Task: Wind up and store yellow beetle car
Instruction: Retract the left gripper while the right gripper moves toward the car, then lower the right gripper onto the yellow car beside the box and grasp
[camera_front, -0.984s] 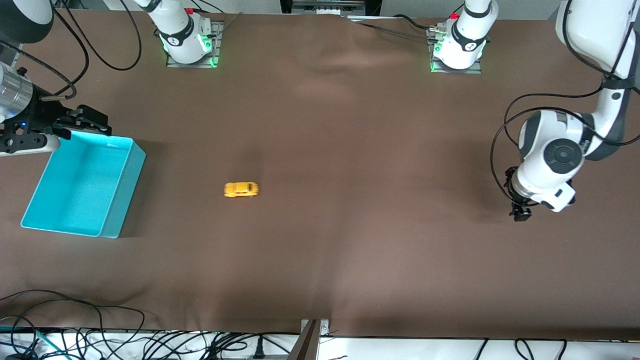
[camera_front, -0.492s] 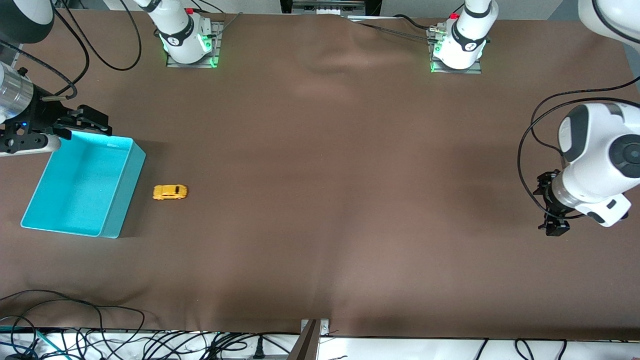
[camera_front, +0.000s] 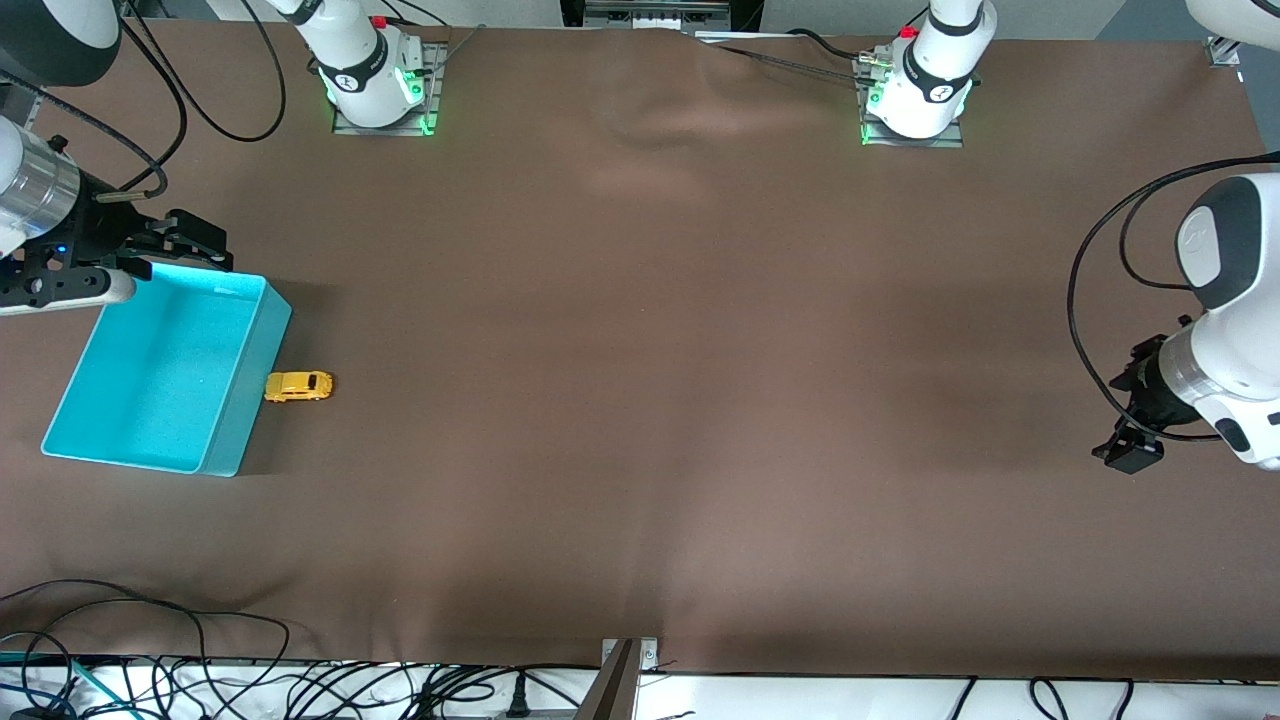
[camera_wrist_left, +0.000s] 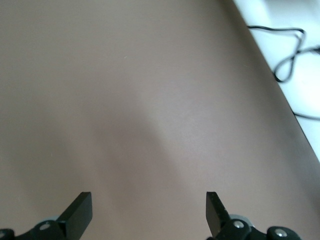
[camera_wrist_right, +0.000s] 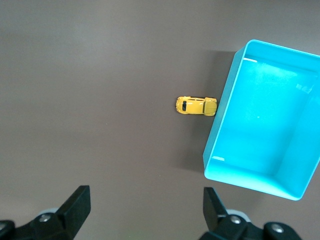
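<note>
Touching turquoise bin (camera_front: 245, 395) wall: yellow beetle car (camera_front: 298, 386), upright.

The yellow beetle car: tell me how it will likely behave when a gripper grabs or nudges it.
The yellow beetle car stands on its wheels against the turquoise bin, so a lengthwise nudge would probably roll it. Its body looks rigid and rounded; fingers might slip off the curves. It is far smaller than the bin, so likely light.

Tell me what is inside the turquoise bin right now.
Nothing: the turquoise bin shows only its bare floor in the front and right wrist views. The right gripper covers one corner. The yellow beetle car sits outside on the table, against the bin's wall.
</note>
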